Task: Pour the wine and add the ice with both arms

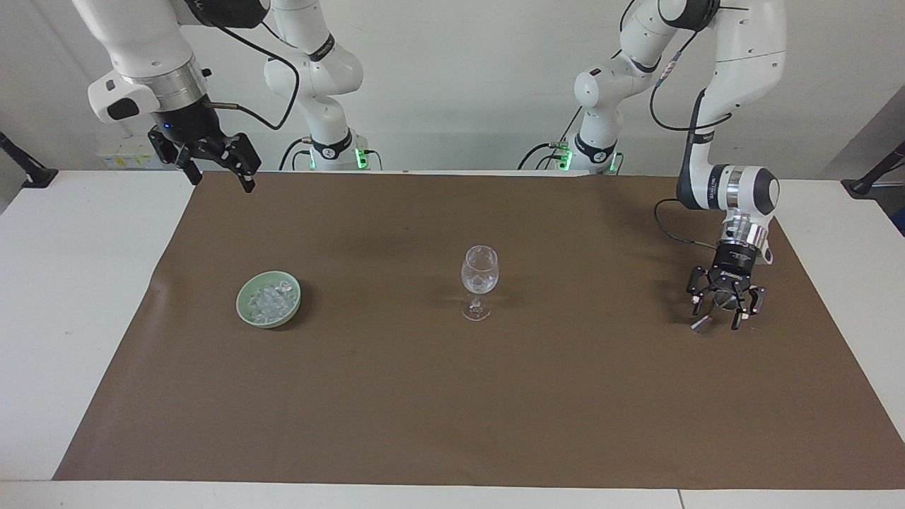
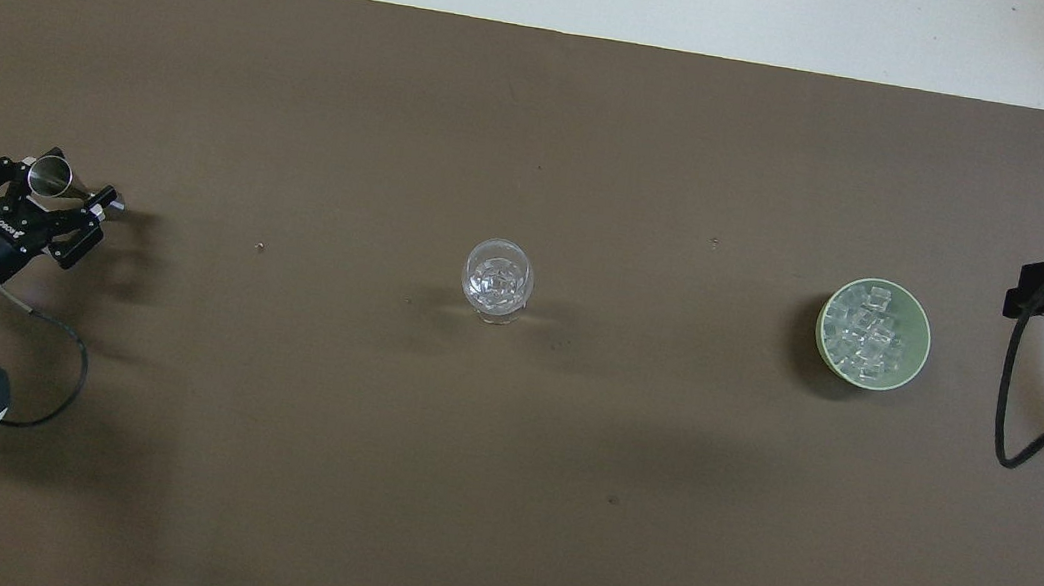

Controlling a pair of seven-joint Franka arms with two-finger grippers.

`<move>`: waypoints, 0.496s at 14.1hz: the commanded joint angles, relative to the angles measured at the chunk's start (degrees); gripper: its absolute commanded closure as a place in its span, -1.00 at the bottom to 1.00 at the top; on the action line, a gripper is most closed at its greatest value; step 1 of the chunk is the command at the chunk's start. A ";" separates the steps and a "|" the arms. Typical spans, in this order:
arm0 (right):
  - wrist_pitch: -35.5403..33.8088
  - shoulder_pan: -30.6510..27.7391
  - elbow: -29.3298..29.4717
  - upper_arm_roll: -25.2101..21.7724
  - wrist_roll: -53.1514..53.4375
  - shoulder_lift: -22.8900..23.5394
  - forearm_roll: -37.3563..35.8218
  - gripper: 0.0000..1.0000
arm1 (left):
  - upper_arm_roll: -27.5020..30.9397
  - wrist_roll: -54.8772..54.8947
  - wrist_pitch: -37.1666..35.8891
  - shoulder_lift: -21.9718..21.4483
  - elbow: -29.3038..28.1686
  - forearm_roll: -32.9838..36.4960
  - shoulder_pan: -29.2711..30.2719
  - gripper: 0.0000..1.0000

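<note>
- Facing view: my right claw (image 1: 220, 177) hangs high and open with nothing in it. It is over the edge of the brown mat (image 1: 452, 396) at my right arm's end of the tabletop (image 1: 71, 283).
- Below that claw and toward the middle of the mat sits the pale green bowl (image 1: 241, 304). It is heaped with ice (image 1: 269, 300).
- My left claw (image 1: 721, 311) is down low, just over the mat at my left arm's end. A small metal measuring cup (image 1: 720, 300) sits within it. I cannot tell whether I am gripping the cup or have let go of it.
- The stemmed glass (image 1: 479, 272) stands upright between my two claws, well apart from both. It glitters inside, so I judge that some ice is already in it. I cannot make out wine in it.
- Overhead view: the measuring cup (image 2: 50, 175) lies tilted at the tip of my left claw (image 2: 40, 184), its open mouth facing up.
- The glass (image 2: 496, 280) shows clear chunks in its bowl. Plenty of ice (image 2: 870, 334) lies in the green bowl (image 2: 824, 323), near my right claw (image 2: 1036, 295), which only pokes in at the edge.
- My judgement: the pouring looks done and the cup is back down at the mat. Ice has gone in, and both arms seem to be finishing.
- Writing: white letters on my left claw's body read roughly "ROBOTIQ". The print on the wrist below is too small to read. I see no labels on the bowl, glass or cup.
</note>
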 commanded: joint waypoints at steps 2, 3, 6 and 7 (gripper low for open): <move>-0.94 -0.51 -1.98 0.06 -2.68 -1.47 0.03 -1.00 | 0.12 -0.36 2.41 -2.76 -0.81 -0.28 -0.95 -0.64; -3.30 -0.60 -1.54 -0.03 -2.94 -1.55 0.12 -1.00 | 0.12 -0.36 2.50 -2.85 -0.81 -0.28 -0.95 -0.64; -4.47 -0.51 -1.36 -0.03 -2.94 -1.56 0.21 -1.00 | 0.12 -0.36 2.58 -3.55 -1.25 -0.28 -1.03 -0.65; -4.38 -0.51 -1.45 -0.03 -3.03 -1.56 0.21 -1.00 | 0.12 -0.36 2.76 -3.81 -1.34 -0.28 -1.03 -0.65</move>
